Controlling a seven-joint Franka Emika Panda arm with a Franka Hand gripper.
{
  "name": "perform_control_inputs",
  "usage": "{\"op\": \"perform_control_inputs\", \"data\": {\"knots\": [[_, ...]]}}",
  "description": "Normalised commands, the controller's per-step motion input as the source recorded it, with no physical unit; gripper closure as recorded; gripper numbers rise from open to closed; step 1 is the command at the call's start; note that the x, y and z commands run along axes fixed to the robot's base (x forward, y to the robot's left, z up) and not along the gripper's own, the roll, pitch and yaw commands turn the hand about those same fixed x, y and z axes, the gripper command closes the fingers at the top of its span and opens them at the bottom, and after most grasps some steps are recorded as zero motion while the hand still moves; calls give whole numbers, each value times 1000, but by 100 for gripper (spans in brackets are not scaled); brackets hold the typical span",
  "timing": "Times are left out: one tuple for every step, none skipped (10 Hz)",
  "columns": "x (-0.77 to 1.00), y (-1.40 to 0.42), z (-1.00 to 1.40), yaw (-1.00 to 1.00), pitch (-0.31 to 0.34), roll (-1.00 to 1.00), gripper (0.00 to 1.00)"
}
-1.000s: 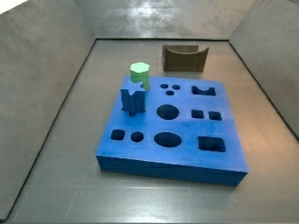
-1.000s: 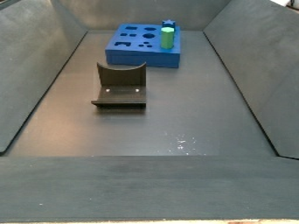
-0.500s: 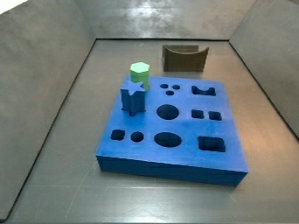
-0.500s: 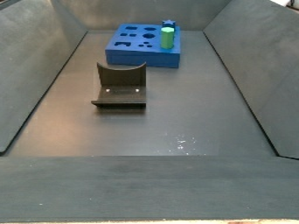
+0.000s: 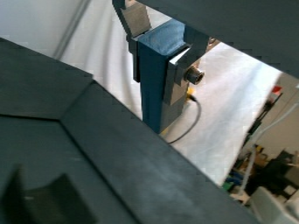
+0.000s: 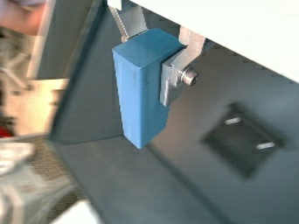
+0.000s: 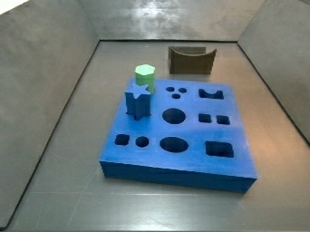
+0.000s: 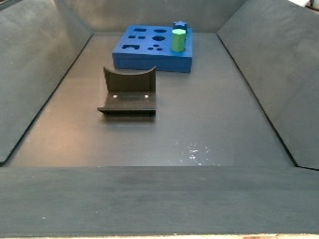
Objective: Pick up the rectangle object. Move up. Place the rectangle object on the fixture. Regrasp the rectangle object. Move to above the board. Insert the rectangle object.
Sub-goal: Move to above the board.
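In both wrist views my gripper (image 5: 158, 52) (image 6: 149, 52) is shut on the rectangle object (image 5: 158, 83) (image 6: 140, 92), a long pale blue block that hangs down lengthwise between the silver fingers (image 6: 176, 68). The gripper and the block do not show in either side view. The fixture (image 7: 191, 61) (image 8: 129, 91) stands empty on the floor, apart from the board. A dark notched shape far below the block in a wrist view (image 6: 243, 140) looks like the fixture. The blue board (image 7: 182, 127) (image 8: 152, 49) lies flat with its dark cutouts.
A green hexagonal peg (image 7: 144, 75) (image 8: 178, 39) and a dark blue star peg (image 7: 137, 101) (image 8: 180, 25) stand in the board along one edge. Sloping grey walls (image 7: 49, 118) (image 8: 32, 84) enclose the floor on all sides.
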Motion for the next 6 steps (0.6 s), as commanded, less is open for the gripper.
{"op": "perform_control_inputs", "data": {"knots": [[-1000, -781, -395, -88, -15, -1000, 100], [-1000, -736, -383, -82, -32, -1000, 100], [-1000, -718, -375, -77, -55, -1000, 100], [-1000, -703, -373, -74, -63, -1000, 100], [-1000, -679, -363, -69, -68, -1000, 100], [-1000, -668, -358, -67, -69, -1000, 100]]}}
